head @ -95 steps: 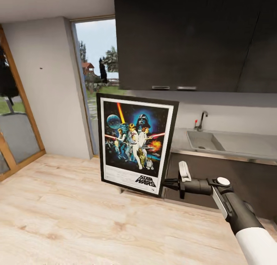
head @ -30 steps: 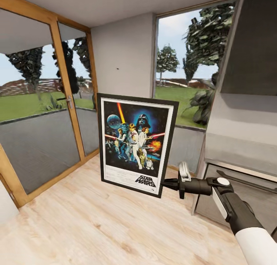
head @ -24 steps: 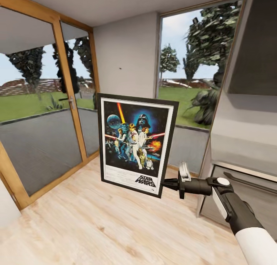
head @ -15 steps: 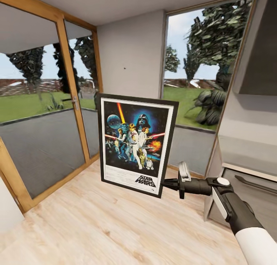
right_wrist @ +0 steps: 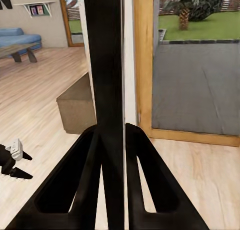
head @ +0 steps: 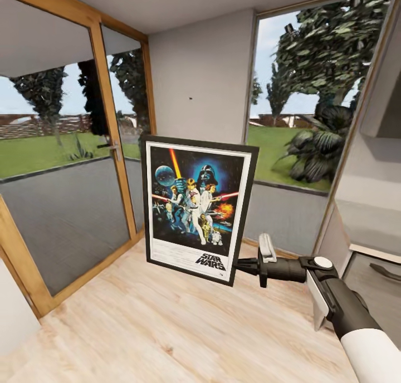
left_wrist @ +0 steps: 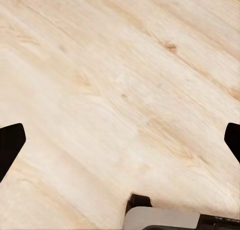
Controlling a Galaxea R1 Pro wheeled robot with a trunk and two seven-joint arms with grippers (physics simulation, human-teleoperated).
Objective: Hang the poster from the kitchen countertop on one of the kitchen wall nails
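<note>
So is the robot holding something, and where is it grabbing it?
Yes. The right gripper holds the poster upright, pinching the frame's edge near the lower right corner. The left gripper is open and holds nothing.

Pale wood floor (head: 139,327), grey wall (head: 200,82), wood-framed glass doors (head: 61,149).

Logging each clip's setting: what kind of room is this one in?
Likely the edge of a home kitchen: a wood floor, a wood-framed glass door onto a lawn, and a drawer front at the right. The right pincer holds a poster.
</note>
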